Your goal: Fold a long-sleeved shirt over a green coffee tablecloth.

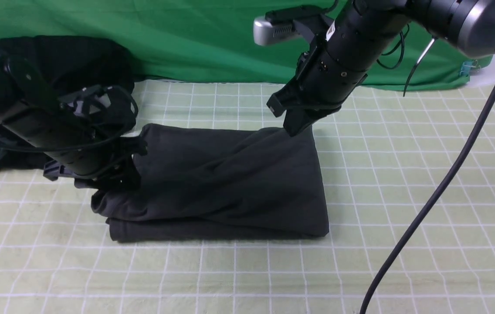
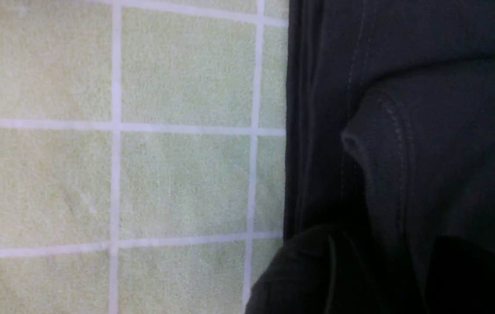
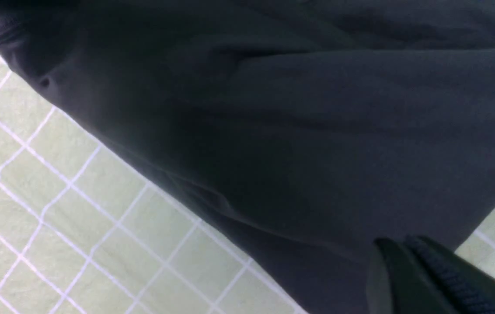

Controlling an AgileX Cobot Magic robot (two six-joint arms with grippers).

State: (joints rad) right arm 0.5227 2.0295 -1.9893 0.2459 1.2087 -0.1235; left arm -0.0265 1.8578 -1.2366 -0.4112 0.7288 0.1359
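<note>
Left gripper [image 1: 114, 176]: low at the near left corner of the long-sleeved shirt [image 1: 230, 183], dark against the dark cloth. In the left wrist view its fingers [image 2: 300, 274] show as two dim masses standing apart, a stitched hem fold [image 2: 387, 131] of the shirt running into the gap between them; jaws parted, no pinch visible. Right gripper [image 1: 296, 126]: tip down at the far right corner of the shirt, well above the cloth. In the right wrist view its fingers [image 3: 430, 279] lie pressed together, so it is closed; no fabric is seen caught between them. Long-sleeved shirt: charcoal grey, folded into a rough rectangle in several layers, the upper layer slack and creased with a rumpled bulge at the left end, the lower layers showing as a straight edge along the near side. It lies near the middle of the green coffee tablecloth [image 1: 404, 196], pale yellow-green with a grid of thin white lines, which extends well past the shirt on every side. Black cable [image 1: 439, 183]: hangs from the right arm across the cloth's right side. Heap of black garments [image 1: 69, 56]: far left, behind the left arm. Vivid green fabric [image 1: 186, 39]: along the back, with a small metal clip [image 1: 469, 67] at its right end.
</note>
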